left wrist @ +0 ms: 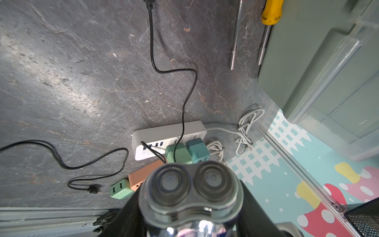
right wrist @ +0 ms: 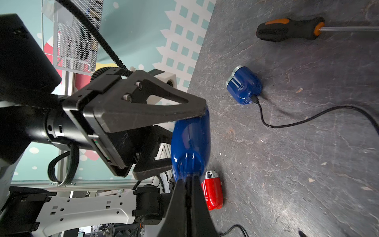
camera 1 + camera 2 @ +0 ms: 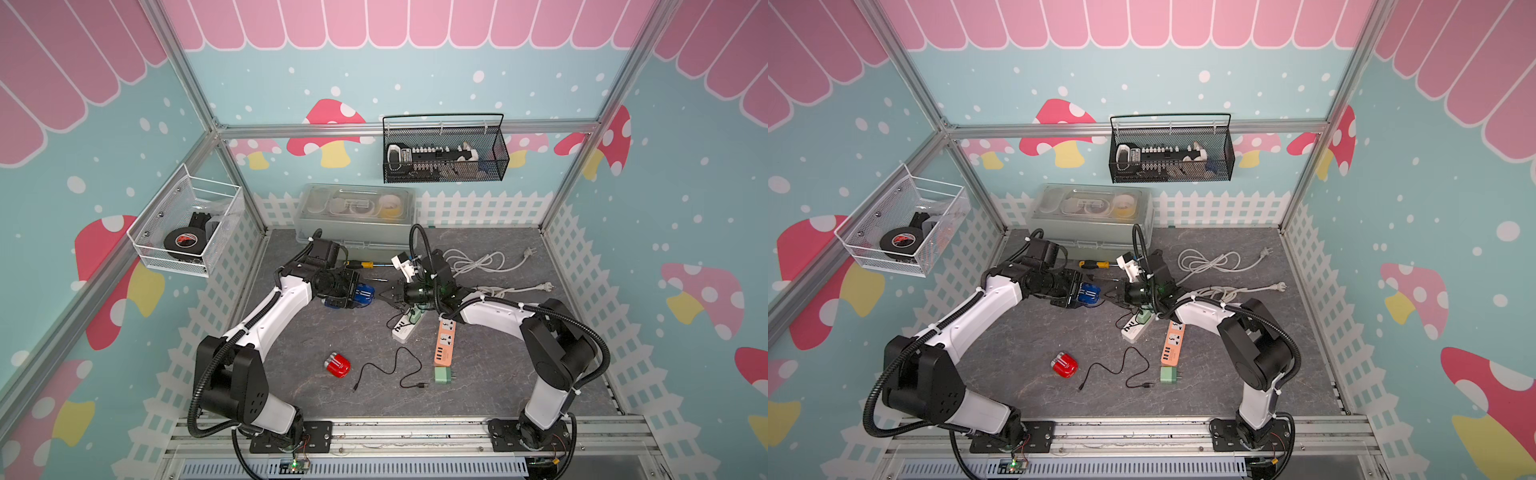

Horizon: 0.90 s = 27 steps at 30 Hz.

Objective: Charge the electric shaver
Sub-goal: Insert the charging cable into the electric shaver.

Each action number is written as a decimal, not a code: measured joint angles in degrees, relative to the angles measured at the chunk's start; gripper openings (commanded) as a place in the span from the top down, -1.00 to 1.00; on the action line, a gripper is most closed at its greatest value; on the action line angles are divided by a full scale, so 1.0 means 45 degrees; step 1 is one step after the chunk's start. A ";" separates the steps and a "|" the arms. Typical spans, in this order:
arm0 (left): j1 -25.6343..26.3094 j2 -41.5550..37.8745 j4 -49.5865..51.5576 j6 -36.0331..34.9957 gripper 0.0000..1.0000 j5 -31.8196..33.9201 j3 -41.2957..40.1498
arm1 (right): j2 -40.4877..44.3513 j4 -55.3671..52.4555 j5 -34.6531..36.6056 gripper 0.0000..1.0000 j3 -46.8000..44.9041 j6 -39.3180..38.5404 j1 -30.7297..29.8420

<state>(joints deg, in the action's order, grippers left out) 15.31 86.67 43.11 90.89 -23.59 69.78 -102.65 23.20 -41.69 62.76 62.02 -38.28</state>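
Between the left gripper's (image 2: 184, 139) jaws we see the blue shaver (image 2: 190, 143), its shell a smooth, glossy plastic, its twin cutter heads matt grey mesh set in a brushed, metal-looking collar over a mirror-bright chrome band. The jaws are matt black plastic, and their inner pads (image 2: 164, 121) look rough and felt-like to us, though the close view leaves that unsure. Under the jaws the table (image 2: 307, 164) is dull, scratched and stone-like, and clear of them lie a glossy red shaver (image 2: 212, 192) with a chrome cap and a screwdriver (image 2: 291, 28) with a knurled rubbery grip.
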 measured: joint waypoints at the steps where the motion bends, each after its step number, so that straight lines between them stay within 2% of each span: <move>1: 0.0039 0.0010 -0.0024 0.0029 1.00 0.0068 0.0000 | -0.0044 -0.0005 -0.0039 1.00 0.0010 0.0000 0.0024; 18: 0.0262 0.0000 -0.0277 0.0860 1.00 0.0923 -0.0039 | -0.0641 -0.0398 -0.0389 1.00 0.0782 0.0010 0.0107; 19: 0.0262 -0.0005 -0.0282 0.0860 1.00 0.0937 -0.0049 | -0.0641 -0.0408 -0.0379 0.87 0.0787 0.0029 0.0107; 21: 0.0262 -0.0058 -0.0277 0.0845 1.00 0.0845 -0.0097 | -0.0622 -0.0510 -0.0248 0.40 0.0782 0.0097 0.0112; 23: 0.0291 -0.0223 -0.0223 0.0704 1.00 0.0743 -0.0277 | -0.0408 -0.0738 0.0019 0.09 0.0724 0.0107 0.0117; 25: 0.0282 -0.0437 -0.0204 0.0559 1.00 0.0452 -0.0515 | 0.0083 -0.1185 0.0291 -0.13 0.0534 0.0015 0.0180; 27: 0.0131 -0.0651 -0.0185 0.0374 1.00 0.0384 -0.0806 | 0.0889 -0.1860 0.0525 -0.24 0.0287 -0.0165 0.0311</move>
<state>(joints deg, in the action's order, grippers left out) 15.90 83.74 42.28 92.58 -21.87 66.15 -98.65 14.83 -39.33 64.05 61.28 -36.88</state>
